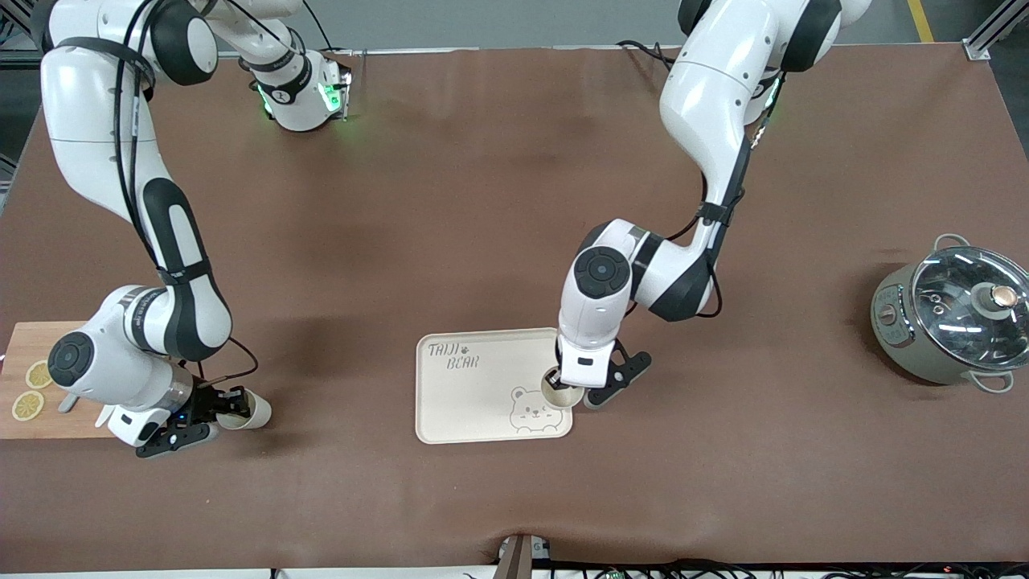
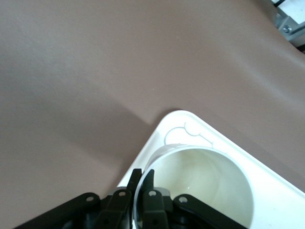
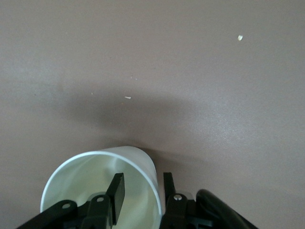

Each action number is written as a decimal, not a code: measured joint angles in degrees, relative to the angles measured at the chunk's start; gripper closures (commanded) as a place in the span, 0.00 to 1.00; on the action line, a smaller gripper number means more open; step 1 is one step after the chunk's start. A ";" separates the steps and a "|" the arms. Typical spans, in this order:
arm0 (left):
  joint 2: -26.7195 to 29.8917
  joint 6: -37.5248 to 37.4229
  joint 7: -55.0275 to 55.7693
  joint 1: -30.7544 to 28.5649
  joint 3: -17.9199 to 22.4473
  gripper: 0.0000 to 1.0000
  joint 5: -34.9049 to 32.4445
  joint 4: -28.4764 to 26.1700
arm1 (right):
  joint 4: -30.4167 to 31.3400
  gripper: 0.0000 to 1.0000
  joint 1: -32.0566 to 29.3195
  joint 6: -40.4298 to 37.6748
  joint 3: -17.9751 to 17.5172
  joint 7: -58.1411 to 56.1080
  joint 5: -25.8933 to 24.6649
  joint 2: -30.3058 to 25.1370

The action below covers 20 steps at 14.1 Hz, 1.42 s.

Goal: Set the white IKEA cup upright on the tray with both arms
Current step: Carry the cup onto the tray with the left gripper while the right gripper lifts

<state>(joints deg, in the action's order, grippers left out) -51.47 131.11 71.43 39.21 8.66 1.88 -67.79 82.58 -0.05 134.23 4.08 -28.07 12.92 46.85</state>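
Note:
A cream tray (image 1: 458, 402) printed "TAIJI BEAR" lies near the table's middle. A white cup (image 1: 560, 393) is held upright over the tray's corner toward the left arm's end, beside the bear face. My left gripper (image 1: 565, 384) is shut on its rim. In the left wrist view the left gripper (image 2: 143, 175) pinches the cup (image 2: 209, 183) wall, one finger inside, over the tray (image 2: 188, 119). A second white cup (image 1: 252, 411) stands upright on the table beside the cutting board. My right gripper (image 1: 227, 407) is open. In the right wrist view the right gripper (image 3: 142, 185) straddles that cup (image 3: 81, 174) at its wall.
A wooden cutting board (image 1: 36, 342) with lemon slices (image 1: 38, 375) lies at the right arm's end of the table. A grey pot with a glass lid (image 1: 957, 318) stands at the left arm's end.

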 measured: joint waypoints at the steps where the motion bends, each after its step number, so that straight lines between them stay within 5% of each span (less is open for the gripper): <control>1: -0.44 0.00 0.45 0.22 0.01 1.00 0.00 0.47 | 0.00 0.91 -0.01 -0.15 0.00 -0.30 0.01 0.00; 3: -1.34 0.00 0.70 1.00 0.02 1.00 0.00 0.91 | 0.00 1.00 -0.01 -0.17 0.00 -0.49 0.03 0.00; 9: -4.04 0.00 1.44 3.25 0.03 0.96 0.00 1.11 | -0.11 1.00 0.00 -0.19 -0.04 -0.62 0.17 -0.01; 13: -4.36 0.00 1.33 3.26 0.15 0.47 0.00 1.12 | -2.15 1.00 0.01 -3.60 -0.33 -0.56 0.58 -0.13; 15: -4.41 0.00 1.28 3.29 0.15 0.15 -0.04 1.12 | -5.05 1.00 0.03 -9.05 -0.45 0.67 2.67 -0.38; 17: -4.37 0.00 1.25 3.28 0.23 0.00 -0.07 1.48 | -8.51 1.00 0.18 -14.44 -0.66 3.79 4.18 -0.72; 20: -3.18 -0.21 0.91 2.98 0.91 0.00 -0.55 2.71 | -12.25 1.00 1.53 -19.28 -1.12 11.04 4.29 -1.47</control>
<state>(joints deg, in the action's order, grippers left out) -54.65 130.89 72.34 42.19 9.56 1.33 -65.08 70.32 1.48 114.96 2.97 -17.03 17.21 45.38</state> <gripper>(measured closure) 0.110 0.960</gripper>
